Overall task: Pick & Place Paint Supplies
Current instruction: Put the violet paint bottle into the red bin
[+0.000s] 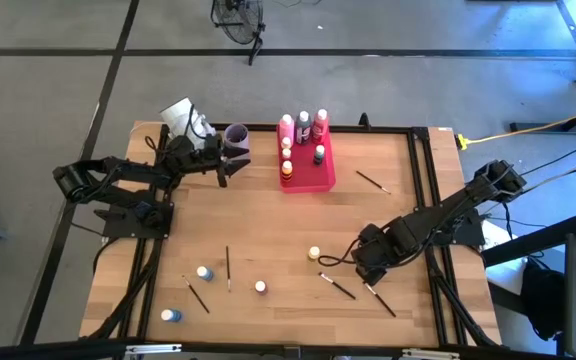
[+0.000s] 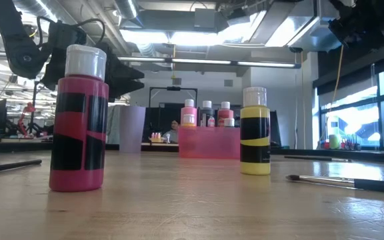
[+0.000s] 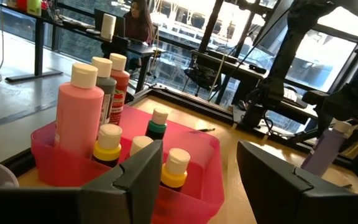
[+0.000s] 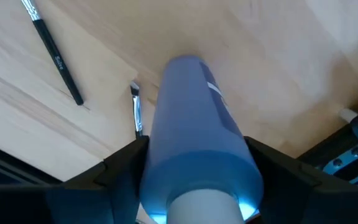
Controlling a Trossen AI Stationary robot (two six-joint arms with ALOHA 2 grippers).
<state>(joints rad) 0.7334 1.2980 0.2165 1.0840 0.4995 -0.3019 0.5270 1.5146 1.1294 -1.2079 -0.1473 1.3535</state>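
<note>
In the right wrist view a purple paint bottle [image 4: 191,130] with a pale cap stands between the fingers of my right gripper [image 4: 197,158], which points down at the table's right near part [image 1: 368,266]. My left gripper [image 1: 232,166] is open and level beside the lilac cup [image 1: 236,134], facing the pink-red tray [image 3: 185,186], which holds several bottles. A red bottle [image 2: 79,120] and a yellow bottle [image 2: 254,130] stand upright on the wood. Two blue bottles [image 1: 204,272] and several brushes [image 1: 336,286] lie scattered near the front. My right gripper has the purple bottle's body [image 4: 160,155] between its two fingers, one on each side, just below the cap. The fingers come from above, pointing down along the bottle. The cap is up and the base toward the wood; whether the base rests there I cannot tell.
Two brushes [image 4: 55,53] lie on the wood close to the held bottle. Another brush [image 1: 371,181] lies right of the tray. Black frame rails [image 1: 423,200] run along the table's sides. Bare wood lies between the tray and the near bottles.
</note>
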